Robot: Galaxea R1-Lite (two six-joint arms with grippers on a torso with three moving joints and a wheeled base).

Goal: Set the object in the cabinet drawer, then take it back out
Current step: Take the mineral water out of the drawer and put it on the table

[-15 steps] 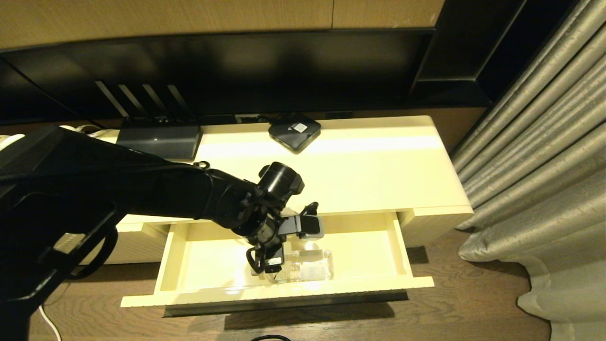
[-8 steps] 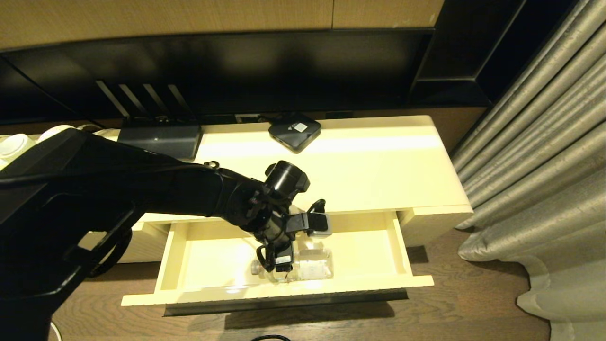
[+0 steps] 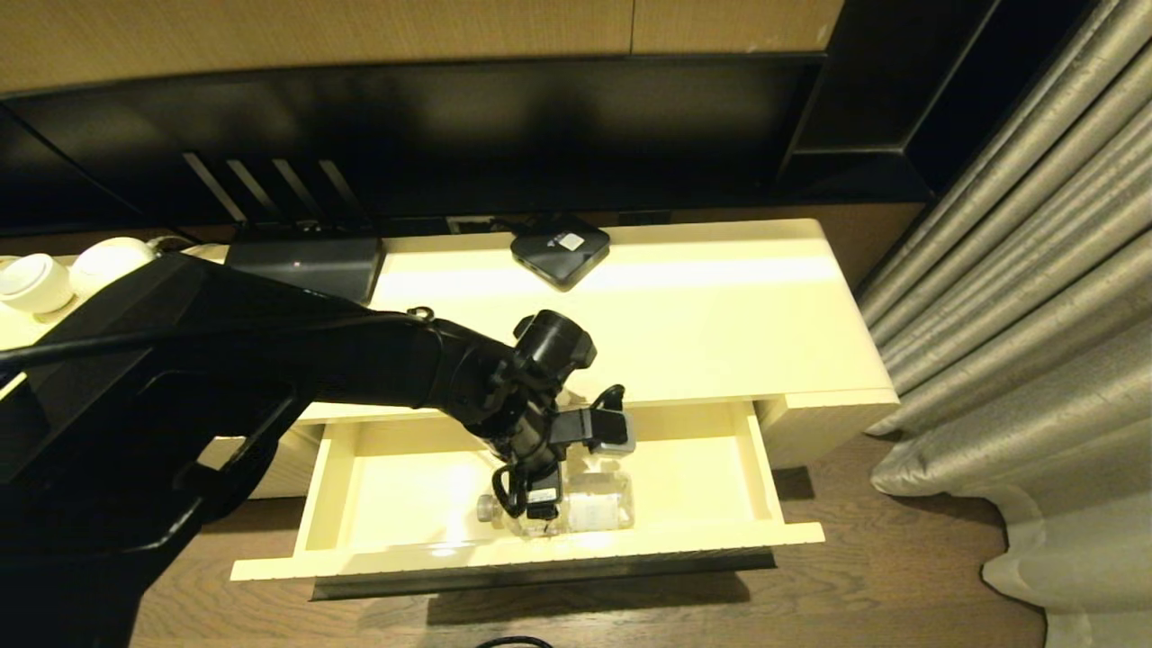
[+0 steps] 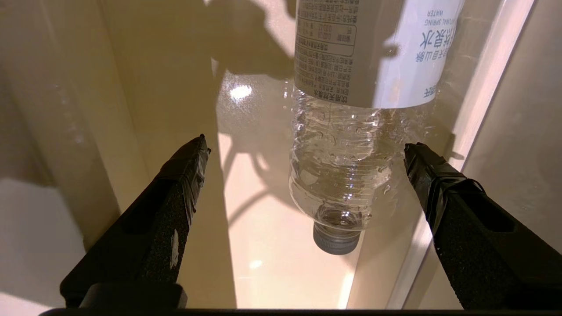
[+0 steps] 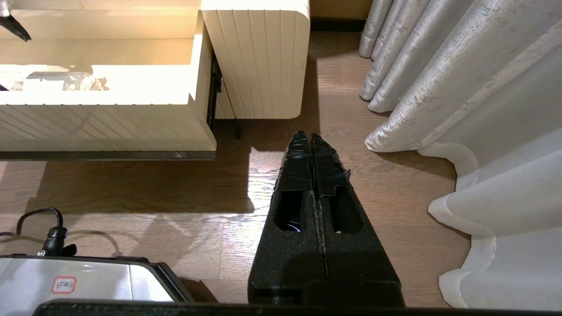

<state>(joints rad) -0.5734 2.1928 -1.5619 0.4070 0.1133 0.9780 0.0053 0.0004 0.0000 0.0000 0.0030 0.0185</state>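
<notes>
The left end effector (image 4: 305,149) hangs released, fingers straddling the bottle (image 4: 347,145) lying in the open cabinet drawer (image 3: 526,553), apparently for retrieval; the right end effector (image 5: 311,145) stays clenched empty.

Head looks down on open drawer (image 3: 531,553); left wrist peers close inside it
</notes>
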